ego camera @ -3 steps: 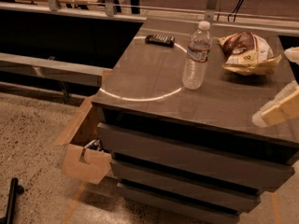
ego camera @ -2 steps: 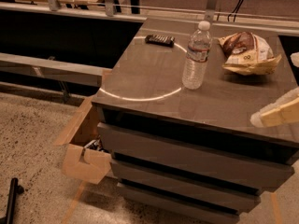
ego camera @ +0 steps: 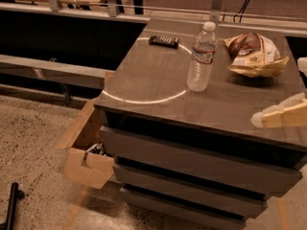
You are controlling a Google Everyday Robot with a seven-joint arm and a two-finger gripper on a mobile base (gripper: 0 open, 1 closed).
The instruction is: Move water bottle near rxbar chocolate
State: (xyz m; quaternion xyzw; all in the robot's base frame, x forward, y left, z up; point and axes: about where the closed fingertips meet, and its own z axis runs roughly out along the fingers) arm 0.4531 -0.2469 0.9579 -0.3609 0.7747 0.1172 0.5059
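The water bottle stands upright near the middle of the grey cabinet top, clear and ribbed with a white cap. The rxbar chocolate lies flat at the far left part of the top, dark with light lettering, well apart from the bottle. My gripper comes in from the right edge of the view, pale, well above the near right part of the top, right of and nearer than the bottle, not touching it.
A crinkled yellow-and-brown snack bag lies at the far right of the top, right of the bottle. An open cardboard box sits on the floor at the cabinet's left. A metal rail runs behind.
My gripper has shifted slightly left and down at the right edge. The bottle, bar and bag have not moved.
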